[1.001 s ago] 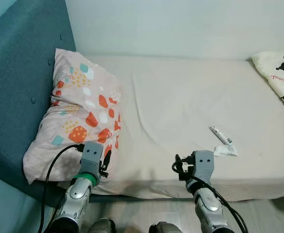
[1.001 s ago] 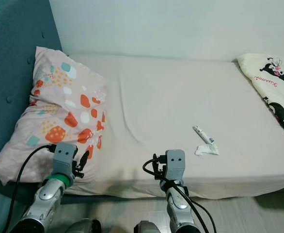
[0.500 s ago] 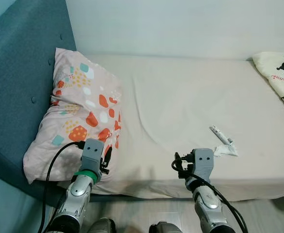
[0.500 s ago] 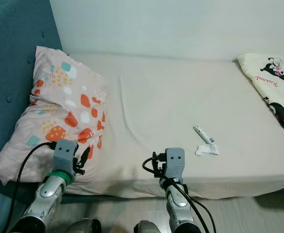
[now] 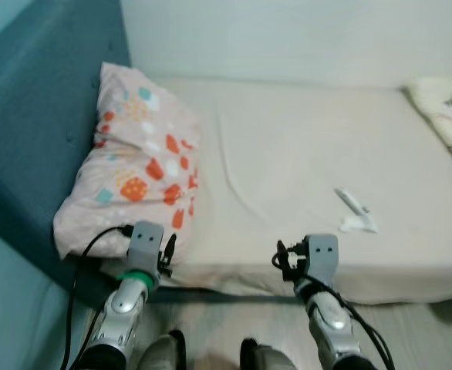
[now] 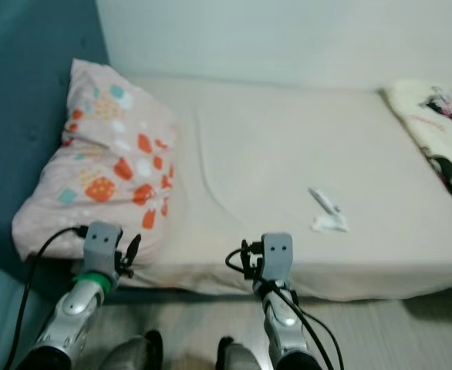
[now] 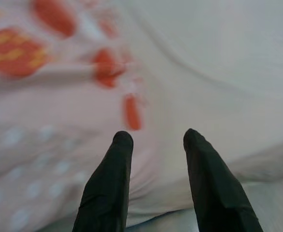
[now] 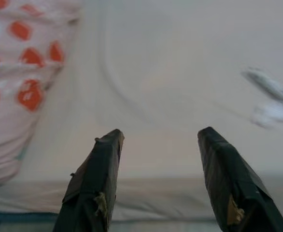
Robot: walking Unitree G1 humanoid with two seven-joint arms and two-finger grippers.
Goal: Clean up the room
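Note:
A small white tube [image 5: 352, 202] lies on the cream mattress [image 5: 303, 154] toward the right, with a crumpled white scrap [image 5: 359, 224] just in front of it; both are blurred in the right wrist view, the tube [image 8: 269, 85] and the scrap [image 8: 273, 114]. My right gripper [image 8: 158, 137] is open at the bed's front edge, short of and left of them. My left gripper [image 7: 153, 137] is open, held low before the front corner of the patterned pillow [image 5: 137, 173].
A teal padded headboard [image 5: 33, 116] runs along the left. A printed cream blanket [image 5: 450, 108] lies at the bed's far right. A pale wall backs the bed. Grey floor [image 5: 226, 331] and my feet show below the mattress edge.
The whole picture has shifted and blurred: the camera has drawn back, so the bed sits higher and more floor shows. Both grippers stay open in front of the mattress edge.

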